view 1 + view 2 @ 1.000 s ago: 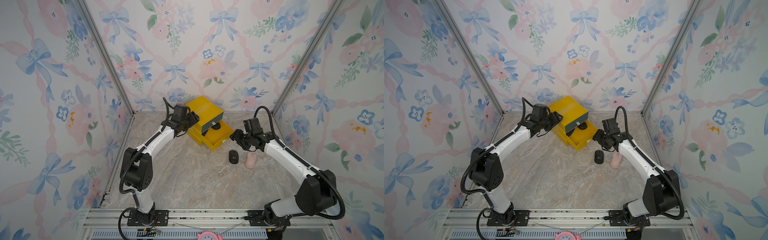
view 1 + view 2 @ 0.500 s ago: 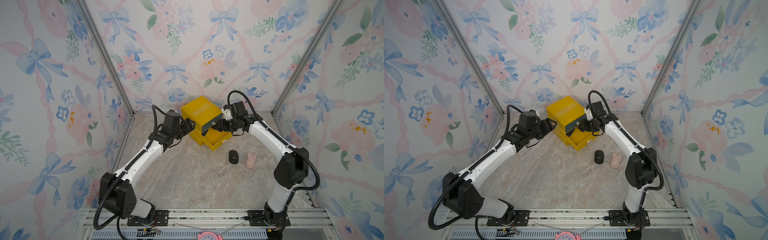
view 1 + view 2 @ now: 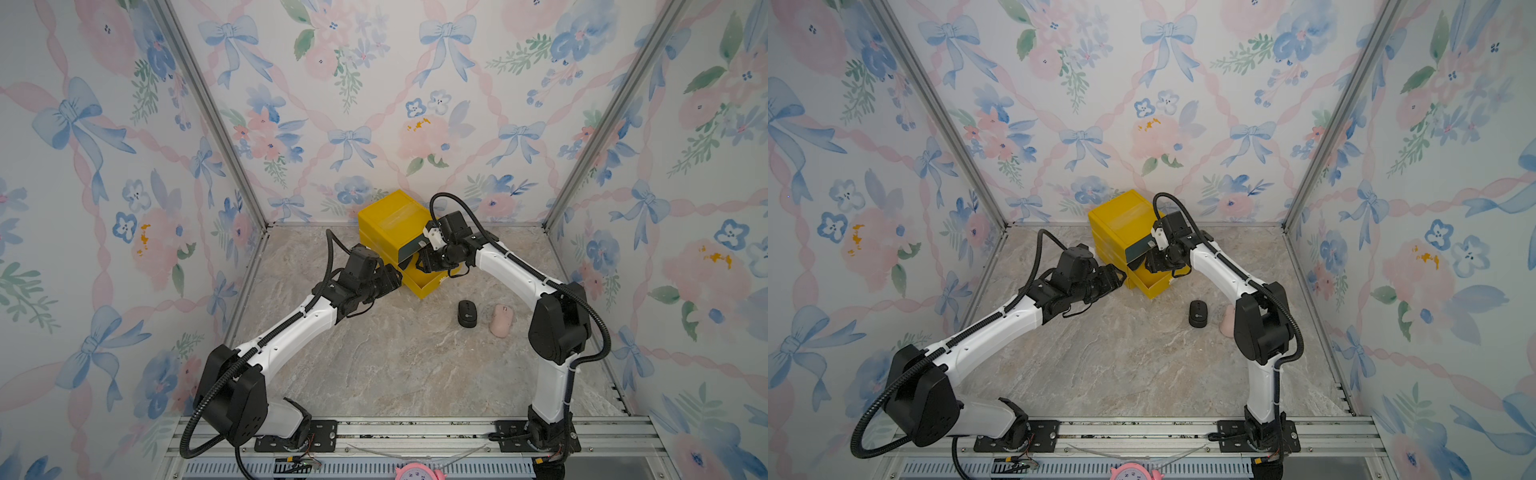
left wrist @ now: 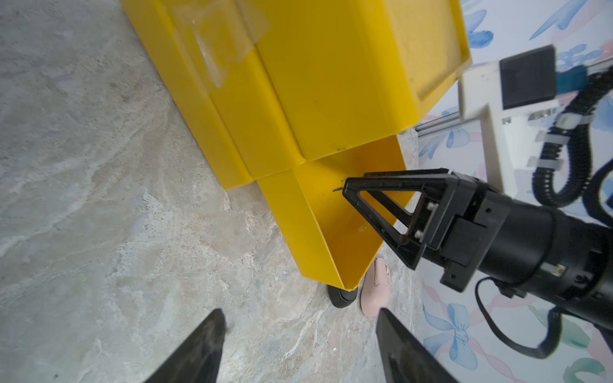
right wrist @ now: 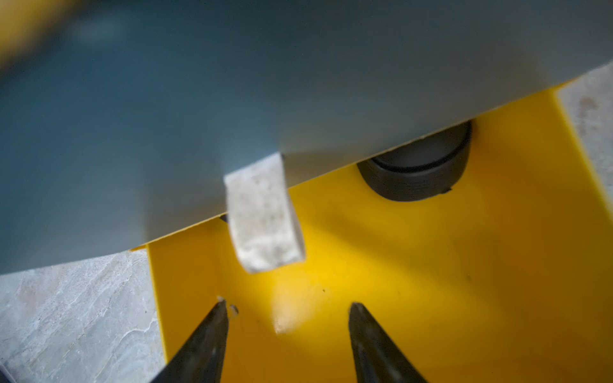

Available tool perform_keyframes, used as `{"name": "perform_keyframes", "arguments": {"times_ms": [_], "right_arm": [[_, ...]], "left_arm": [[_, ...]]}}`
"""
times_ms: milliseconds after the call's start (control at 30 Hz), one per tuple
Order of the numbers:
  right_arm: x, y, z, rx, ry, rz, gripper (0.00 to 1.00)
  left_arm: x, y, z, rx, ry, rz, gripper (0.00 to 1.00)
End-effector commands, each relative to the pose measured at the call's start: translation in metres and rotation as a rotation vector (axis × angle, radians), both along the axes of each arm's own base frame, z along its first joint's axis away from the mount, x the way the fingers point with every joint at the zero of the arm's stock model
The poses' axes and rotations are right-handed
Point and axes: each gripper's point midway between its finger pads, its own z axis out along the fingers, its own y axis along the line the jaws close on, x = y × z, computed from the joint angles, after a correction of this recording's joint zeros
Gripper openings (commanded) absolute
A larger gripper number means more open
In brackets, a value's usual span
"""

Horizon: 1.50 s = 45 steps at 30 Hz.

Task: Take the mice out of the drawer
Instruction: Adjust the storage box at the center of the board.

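The yellow drawer (image 3: 428, 286) (image 3: 1156, 289) stands pulled out at the foot of a yellow cabinet (image 3: 390, 224). My right gripper (image 3: 419, 264) (image 5: 288, 305) hangs open over its floor (image 5: 497, 265), holding nothing. One black mouse (image 5: 418, 165) lies deep in the drawer, half hidden under a grey-blue panel. Another black mouse (image 3: 467, 313) (image 3: 1198, 313) rests on the table in front. My left gripper (image 3: 395, 278) (image 4: 300, 318) is open and empty, just left of the drawer's side wall (image 4: 298, 225).
A pink mouse (image 3: 500, 320) (image 4: 374, 291) lies beside the black one on the table. A white tape tab (image 5: 263, 215) hangs from the grey-blue panel (image 3: 411, 249). Floral walls close in three sides. A pink clock (image 3: 415, 471) sits at the front rail.
My right arm swung from near the mice on the table up to the open drawer, and its jaws narrowed a little. My left arm drew back from the cabinet towards the front.
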Motion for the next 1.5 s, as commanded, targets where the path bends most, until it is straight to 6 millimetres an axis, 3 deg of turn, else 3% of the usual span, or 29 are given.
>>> {"name": "perform_keyframes", "arguments": {"times_ms": [0, 167, 400, 833, 1000, 1200, 1333, 1467], "right_arm": [[-0.014, 0.013, -0.015, -0.049, 0.045, 0.018, 0.60], [-0.034, 0.024, -0.009, -0.085, 0.043, 0.055, 0.60], [-0.061, 0.032, -0.021, -0.124, 0.079, 0.066, 0.59], [-0.095, 0.057, -0.022, -0.115, 0.109, 0.039, 0.59], [-0.093, 0.061, -0.009, -0.100, 0.083, 0.001, 0.59], [-0.074, 0.026, 0.023, 0.013, 0.031, -0.131, 0.65], [-0.062, 0.008, 0.026, 0.025, 0.034, -0.179, 0.66], [-0.042, 0.015, 0.024, 0.112, 0.019, -0.192, 0.67]], "left_arm": [[0.004, 0.012, -0.005, 0.017, -0.001, 0.053, 0.74], [0.005, 0.026, -0.010, 0.017, 0.017, 0.087, 0.73], [0.008, 0.052, -0.015, 0.009, 0.031, 0.135, 0.74], [0.013, 0.060, -0.015, -0.002, 0.038, 0.089, 0.74], [0.013, 0.054, -0.011, -0.013, 0.032, 0.053, 0.74], [0.008, 0.035, -0.016, -0.003, 0.043, -0.012, 0.72], [0.010, 0.014, -0.021, 0.011, 0.052, -0.067, 0.70], [0.015, 0.003, -0.029, 0.030, 0.069, -0.079, 0.65]]}}
